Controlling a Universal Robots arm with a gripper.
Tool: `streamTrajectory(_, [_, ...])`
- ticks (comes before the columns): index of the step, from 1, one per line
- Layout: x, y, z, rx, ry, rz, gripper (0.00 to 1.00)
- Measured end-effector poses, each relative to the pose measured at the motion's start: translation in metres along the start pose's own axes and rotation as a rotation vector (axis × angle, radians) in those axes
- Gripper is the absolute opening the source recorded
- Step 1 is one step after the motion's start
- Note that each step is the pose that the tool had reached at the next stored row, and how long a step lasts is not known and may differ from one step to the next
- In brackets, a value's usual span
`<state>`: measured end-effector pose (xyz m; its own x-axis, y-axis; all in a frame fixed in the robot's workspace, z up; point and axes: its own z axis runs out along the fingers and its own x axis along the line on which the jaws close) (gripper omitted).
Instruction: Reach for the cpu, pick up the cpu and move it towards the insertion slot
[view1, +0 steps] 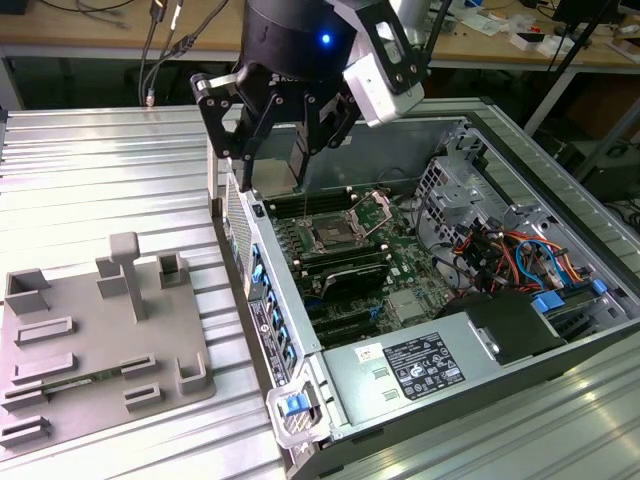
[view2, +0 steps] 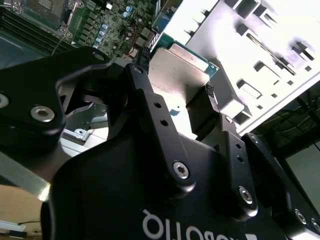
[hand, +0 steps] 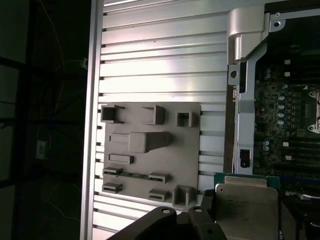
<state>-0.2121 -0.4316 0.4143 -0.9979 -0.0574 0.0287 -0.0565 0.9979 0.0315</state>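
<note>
My tool (view1: 292, 140), upper middle in the exterior view, is closed on the chip (view2: 182, 65), gripping its edges above the computer case (view1: 245, 270). The socket (view1: 330, 237) lies at that view's centre. I judge a level, steady carry matters most.

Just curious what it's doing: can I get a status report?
Gripper shut on cpu. Cpu held above open computer case. Insertion slot not yet reached. Nothing visibly between them.
</note>
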Motion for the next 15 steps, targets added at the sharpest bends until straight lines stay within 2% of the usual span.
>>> streamTrajectory(11, [-0.011,-0.0005,0.001,0.0,0.0001,0.0,0.55])
streamTrajectory(15, [-0.0178,-0.0009,0.0017,0.0,0.0,0.0,0.55])
